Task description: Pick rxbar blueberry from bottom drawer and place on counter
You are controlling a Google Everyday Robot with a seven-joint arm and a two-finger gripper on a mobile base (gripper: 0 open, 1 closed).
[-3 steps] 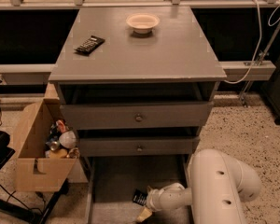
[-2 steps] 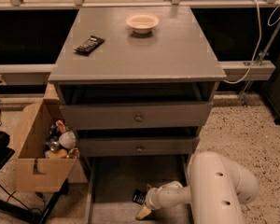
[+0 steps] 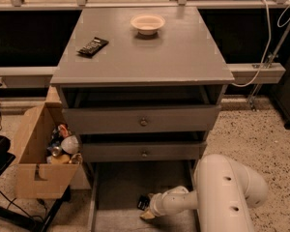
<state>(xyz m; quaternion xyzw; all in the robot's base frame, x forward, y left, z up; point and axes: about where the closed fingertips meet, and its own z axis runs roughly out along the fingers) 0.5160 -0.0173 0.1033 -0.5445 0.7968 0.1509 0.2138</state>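
The bottom drawer [image 3: 117,187] is pulled out below the two knobbed drawers. A small dark wrapper with pale print, the rxbar blueberry [image 3: 143,202], lies on its floor near the front middle. My gripper [image 3: 148,215] reaches into the drawer from the right on the white arm. It sits just in front of and right next to the bar, and I cannot tell whether it touches the bar. The counter [image 3: 174,52] is the flat grey top of the cabinet.
A cream bowl [image 3: 147,23] stands at the back of the counter, and a longer black bar [image 3: 93,46] lies at its left. An open cardboard box [image 3: 41,170] of items stands on the floor to the left of the drawers. The white arm's body [image 3: 229,197] fills the lower right.
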